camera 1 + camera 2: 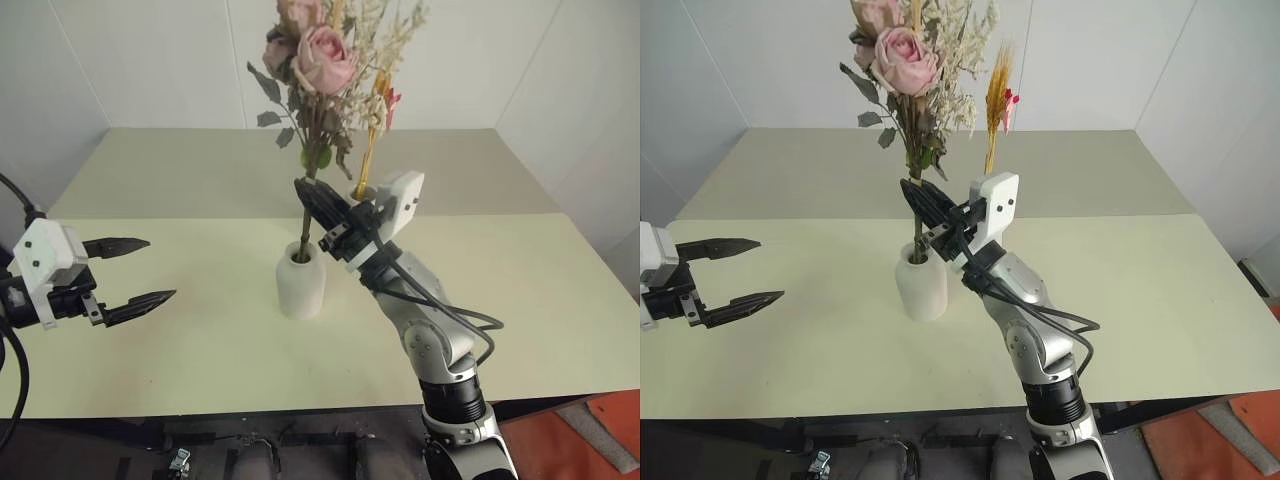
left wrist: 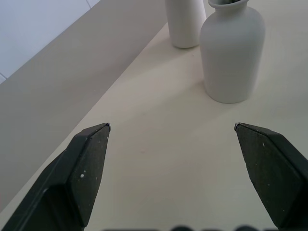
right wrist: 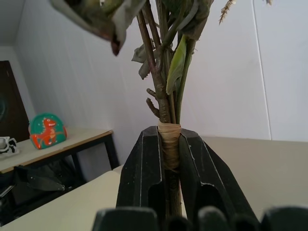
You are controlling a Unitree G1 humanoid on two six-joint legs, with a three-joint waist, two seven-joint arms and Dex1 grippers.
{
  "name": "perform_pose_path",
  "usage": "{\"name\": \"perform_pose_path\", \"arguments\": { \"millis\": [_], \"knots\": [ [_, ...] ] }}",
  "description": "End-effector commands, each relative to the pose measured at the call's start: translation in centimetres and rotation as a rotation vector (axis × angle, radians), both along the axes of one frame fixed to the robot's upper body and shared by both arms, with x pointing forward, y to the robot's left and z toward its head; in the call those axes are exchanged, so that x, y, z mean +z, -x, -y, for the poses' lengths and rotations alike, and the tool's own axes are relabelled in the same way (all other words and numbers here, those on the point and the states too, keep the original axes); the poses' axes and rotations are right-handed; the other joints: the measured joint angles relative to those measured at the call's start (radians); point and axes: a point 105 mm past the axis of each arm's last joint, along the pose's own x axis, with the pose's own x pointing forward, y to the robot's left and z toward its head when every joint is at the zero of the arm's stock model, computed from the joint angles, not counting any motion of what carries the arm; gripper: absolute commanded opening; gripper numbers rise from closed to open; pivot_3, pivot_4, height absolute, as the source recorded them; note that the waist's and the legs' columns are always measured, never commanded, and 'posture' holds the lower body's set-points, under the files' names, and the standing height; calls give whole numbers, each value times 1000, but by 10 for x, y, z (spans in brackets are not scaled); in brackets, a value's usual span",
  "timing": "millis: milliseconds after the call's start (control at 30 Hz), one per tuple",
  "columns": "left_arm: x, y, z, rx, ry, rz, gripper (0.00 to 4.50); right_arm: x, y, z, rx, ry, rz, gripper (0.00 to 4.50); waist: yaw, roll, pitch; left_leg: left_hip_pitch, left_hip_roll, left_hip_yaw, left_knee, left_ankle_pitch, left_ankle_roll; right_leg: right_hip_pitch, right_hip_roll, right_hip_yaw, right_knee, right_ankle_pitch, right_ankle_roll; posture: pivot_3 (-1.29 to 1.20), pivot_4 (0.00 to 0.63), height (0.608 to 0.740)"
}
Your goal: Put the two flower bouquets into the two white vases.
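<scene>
While left gripper (image 1: 140,270) spread, right gripper (image 1: 318,215) pinches rose bouquet (image 1: 318,70) stems over bottle vase (image 1: 301,281).

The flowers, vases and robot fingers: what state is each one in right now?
Rose bouquet: upright, stems going into the bottle vase, held at its taped stems.
Yellow bouquet: standing upright behind the right gripper.
Bottle vase: upright, stems in its neck.
Tall vase: upright.
Right gripper: fingers shut on the rose bouquet.
Left gripper: fingers open, empty.

Head stereo pair looks down; wrist cameras sight along gripper fingers.
</scene>
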Motion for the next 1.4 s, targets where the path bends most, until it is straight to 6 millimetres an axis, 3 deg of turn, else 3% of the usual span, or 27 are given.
{"name": "perform_pose_path", "arguments": {
  "millis": [33,233,367,400,567,833,967,1167,1400],
  "knots": [
    [16,3,3,-11,-21,57,4500,10,17,0,72,-33,70,952,0,0,0,0,0,0,0,0,0,0,0,0,0,0,0,0,150,740],
    [17,0,4,-19,-25,59,4500,-2,34,-5,183,11,75,2949,0,0,0,0,0,0,0,0,0,0,0,0,0,0,0,0,150,740],
    [20,-3,7,-30,-24,69,4500,-17,34,-3,157,125,54,4330,0,0,0,0,0,0,0,0,0,0,0,0,0,0,0,0,150,740],
    [21,-4,7,-31,-24,70,4500,-23,33,1,132,176,54,4466,1,0,0,0,0,0,0,0,0,0,0,0,0,0,0,0,150,740],
    [21,-6,7,-34,-27,70,4500,-41,31,35,31,353,37,4466,6,0,0,0,-1,1,0,0,0,1,-1,0,-1,0,0,0,150,740],
    [22,-13,9,-47,-31,77,4500,-41,48,89,15,641,47,4466,12,-1,0,1,-1,1,0,0,0,1,-1,0,-2,-1,2,0,150,740],
    [23,-13,6,-41,-38,80,4500,-33,68,147,10,842,41,4466,30,-1,0,0,-1,1,0,0,0,1,-1,0,-3,-2,2,0,150,740],
    [23,-14,5,-41,-35,83,4500,-1,84,240,-200,1043,-27,4466,37,-1,0,6,-2,1,0,0,0,7,-2,0,-3,-7,4,0,150,740],
    [30,-17,1,-42,-62,87,4500,7,100,296,-406,1158,-109,4466,33,-1,0,8,-2,1,0,0,0,8,-2,0,-3,-9,2,0,150,740]
  ]
}}
